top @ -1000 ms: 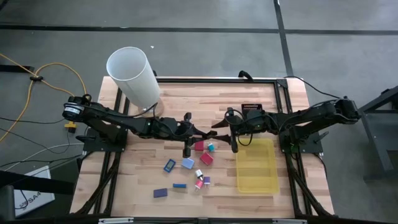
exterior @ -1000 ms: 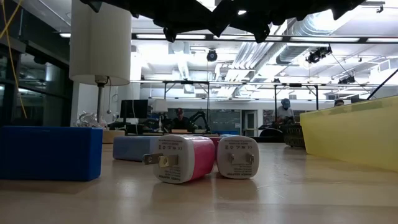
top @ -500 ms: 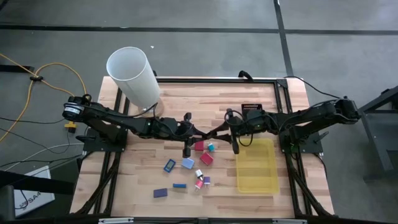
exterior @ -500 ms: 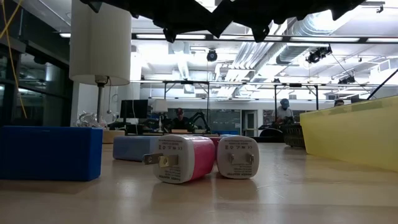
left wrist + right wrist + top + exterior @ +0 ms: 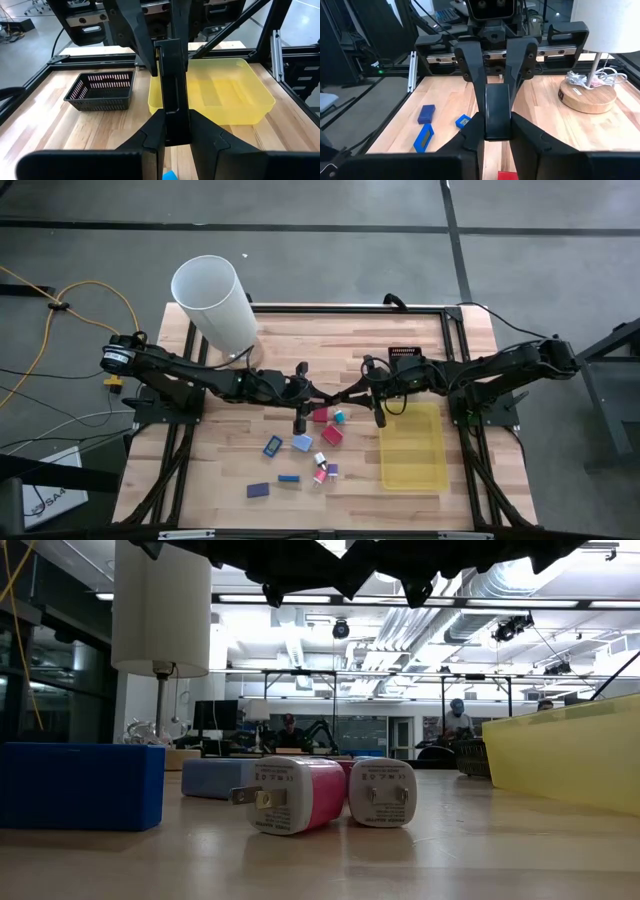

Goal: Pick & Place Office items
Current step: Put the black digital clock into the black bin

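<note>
Office items [image 5: 302, 442] lie (scattered) beside yellow tray [image 5: 412, 448].

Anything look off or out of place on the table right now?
Nothing spilled or damaged. The office items lie scattered at odd angles on the wood, none in the yellow tray, which looks empty. The one odd thing: the left gripper and right gripper both hang closed above the table, holding the same small black item.

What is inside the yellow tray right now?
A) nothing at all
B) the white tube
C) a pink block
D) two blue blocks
A: in the high view the yellow tray shows only its own bare bottom, while the coloured blocks all lie on the table beside it.
</note>
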